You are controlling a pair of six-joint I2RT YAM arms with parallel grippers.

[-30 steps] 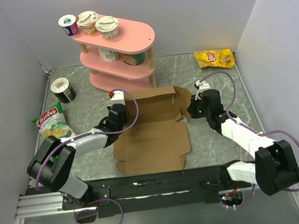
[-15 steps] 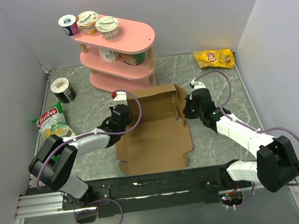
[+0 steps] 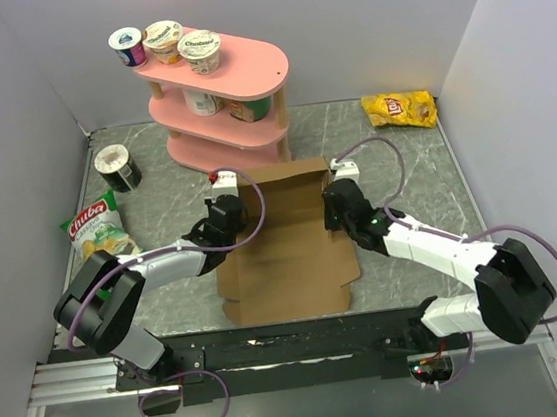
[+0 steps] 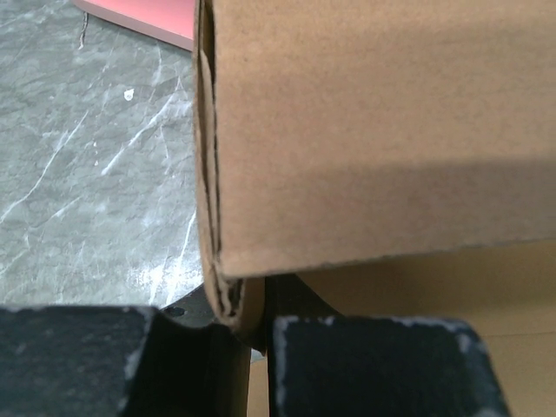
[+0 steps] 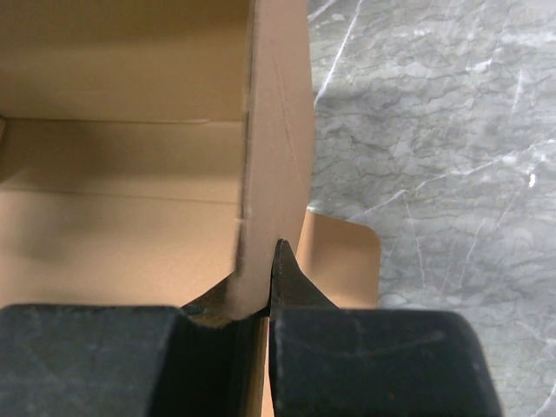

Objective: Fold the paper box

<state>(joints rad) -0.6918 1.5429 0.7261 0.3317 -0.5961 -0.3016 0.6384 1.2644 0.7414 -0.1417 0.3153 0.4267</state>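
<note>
Overhead, the paper box lies mid-table, just in front of the pink shelf, with its far wall standing. The left fingers grip its left side and the right fingers its right, probably so both side walls come up together and the corners can tuck. The table is grey and marbled, closed in by pale panels. A crisp bag and a tin lie at the left and a yellow bag at the far right. Yoghurt pots stand on top of the shelf.

From the left wrist, the left fingers pinch a doubled cardboard edge that stands upright between the pads.

From the right wrist, the right fingers are pressed onto a thin upright wall, with the box floor to its left and bare table to its right.
</note>
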